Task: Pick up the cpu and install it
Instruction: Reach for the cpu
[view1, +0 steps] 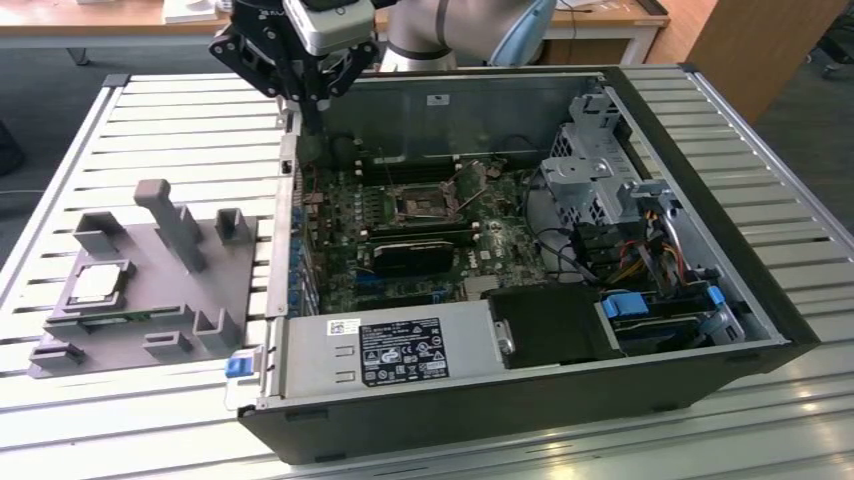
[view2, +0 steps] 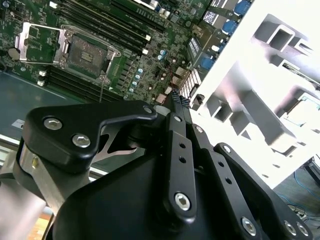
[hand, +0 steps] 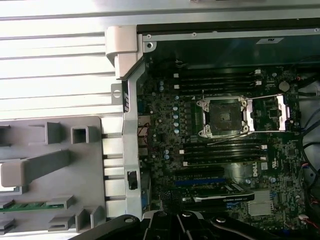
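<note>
Hovering above the computer case's (view1: 534, 400) far corner on the exterior view's left, the gripper (view1: 318, 100) looks pinched shut and empty. The cpu (view1: 98, 283) lies flat on the grey fixture tray (view1: 147, 320), toward the surface's (view1: 174, 130) left edge in that view and well apart from the gripper.

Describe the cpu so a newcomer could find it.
Start at the open computer case; toward the exterior view's left of it sits a grey fixture tray. The cpu lies flat in it: the one shiny silver square among dull grey posts.
</note>
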